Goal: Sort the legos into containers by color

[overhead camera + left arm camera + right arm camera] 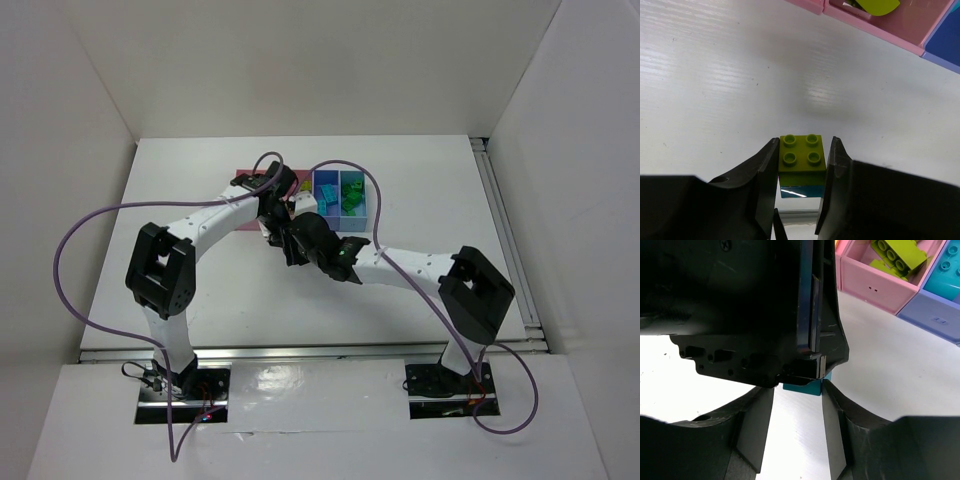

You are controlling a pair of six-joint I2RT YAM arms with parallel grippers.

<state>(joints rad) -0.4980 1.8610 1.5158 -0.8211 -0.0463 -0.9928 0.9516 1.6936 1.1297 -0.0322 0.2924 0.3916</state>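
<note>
My left gripper is shut on a lime green lego with a cyan lego stuck under it, held above the white table. In the right wrist view the cyan lego pokes out below the left gripper's black body. My right gripper is open around it: the right finger touches its corner and the left finger stands apart. Both grippers meet just in front of the containers.
The pink bin holds lime legos. The blue-violet bin holds a cyan lego. The light blue bin holds green legos. White walls enclose the table.
</note>
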